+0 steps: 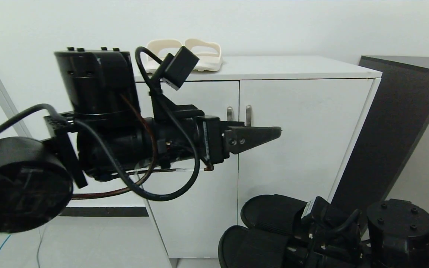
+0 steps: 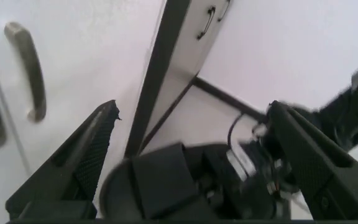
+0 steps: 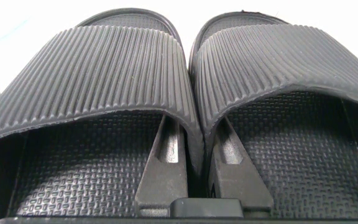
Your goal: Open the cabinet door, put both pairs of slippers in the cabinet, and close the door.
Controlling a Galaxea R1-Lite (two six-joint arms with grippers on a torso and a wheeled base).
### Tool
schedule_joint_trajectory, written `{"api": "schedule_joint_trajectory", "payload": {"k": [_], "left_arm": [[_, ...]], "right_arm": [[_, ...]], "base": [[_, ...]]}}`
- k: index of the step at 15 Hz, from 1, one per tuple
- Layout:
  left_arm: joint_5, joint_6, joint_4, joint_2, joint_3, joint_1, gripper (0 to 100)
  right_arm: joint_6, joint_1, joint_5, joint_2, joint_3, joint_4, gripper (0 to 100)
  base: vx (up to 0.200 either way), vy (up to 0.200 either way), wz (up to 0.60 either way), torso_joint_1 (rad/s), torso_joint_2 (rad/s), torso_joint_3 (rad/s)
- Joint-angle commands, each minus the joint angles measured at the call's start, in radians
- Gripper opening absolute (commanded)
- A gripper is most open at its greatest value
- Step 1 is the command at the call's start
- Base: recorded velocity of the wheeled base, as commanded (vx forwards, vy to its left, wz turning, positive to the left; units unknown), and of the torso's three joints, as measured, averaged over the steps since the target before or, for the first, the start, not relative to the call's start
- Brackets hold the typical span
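Observation:
The white cabinet (image 1: 296, 123) has both doors shut, and its two metal handles (image 1: 239, 114) meet at the centre seam. My left gripper (image 1: 276, 130) hovers open just below and to the right of them, in front of the right door; one handle (image 2: 30, 71) lies beside its fingers (image 2: 95, 152). A cream pair of slippers (image 1: 196, 52) rests on the cabinet top. Low in front of the cabinet, the black pair of slippers (image 1: 270, 223) is held up side by side. My right gripper (image 3: 196, 163) is shut on their inner walls (image 3: 191, 106), one finger under each strap.
A dark grey cabinet (image 1: 393, 123) stands right beside the white one, close to the right door's swing. A white wall (image 1: 274, 26) is behind, and pale floor (image 1: 99, 242) lies to the left with a dark skirting strip.

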Motion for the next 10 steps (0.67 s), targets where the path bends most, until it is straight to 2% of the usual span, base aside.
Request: {"api": "schedule_joint_trajectory", "payload": {"k": [1, 4, 7, 10], "left_arm": [[-0.017, -0.019, -0.012, 0.095, -0.054, 0.008, 100], [-0.001, -0.029, -0.013, 0.17, -0.123, 0.019, 100], [0.042, -0.032, -0.013, 0.189, -0.126, 0.02, 100], [0.116, -0.034, -0.015, 0.213, -0.148, 0.039, 100]], "right_arm": [[-0.001, 0.0, 0.001, 0.003, 0.0, 0.0, 0], [-0.001, 0.0, -0.001, 0.004, 0.002, 0.0, 0], [-0.003, 0.0, -0.001, 0.006, 0.011, 0.001, 0], [-0.01, 0.0, -0.001, 0.004, 0.019, 0.0, 0]], "base": [[0.0, 0.0, 0.0, 0.0, 0.0, 0.0], [0.0, 0.0, 0.0, 0.0, 0.0, 0.0], [0.0, 0.0, 0.0, 0.0, 0.0, 0.0], [0.0, 0.0, 0.0, 0.0, 0.0, 0.0]]}}
